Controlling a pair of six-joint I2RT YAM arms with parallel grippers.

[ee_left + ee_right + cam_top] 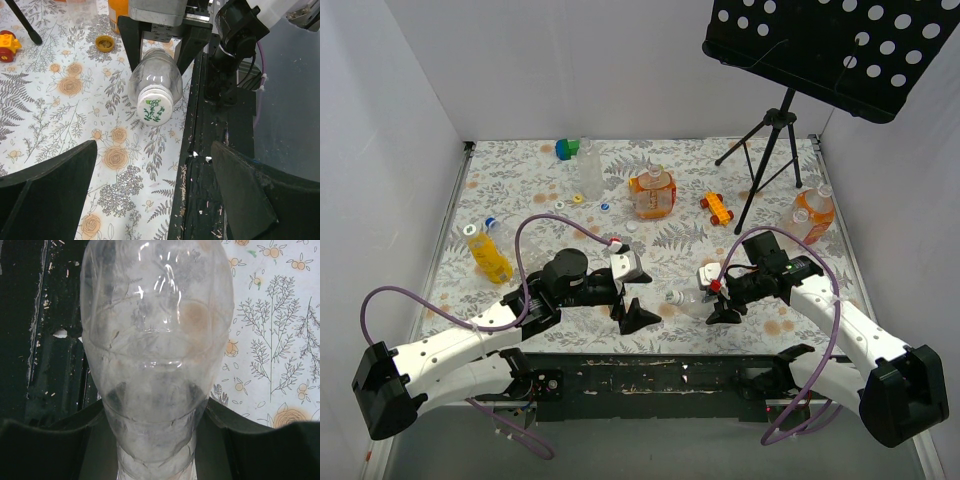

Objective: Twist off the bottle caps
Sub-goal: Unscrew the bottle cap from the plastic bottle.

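Observation:
A colourless bottle is held level above the table near the front edge, and my right gripper is shut on its body. In the right wrist view the bottle fills the frame, pinched between the black fingers of the right gripper. Its white cap, printed with green, points at my left gripper. The left gripper stands wide open just left of the cap, apart from it, with nothing between its fingers.
A yellow bottle lies at the left. A clear bottle, a squat orange one and loose caps sit farther back. An orange bottle, toy car and music-stand tripod are at the right, and a black base rail lies below.

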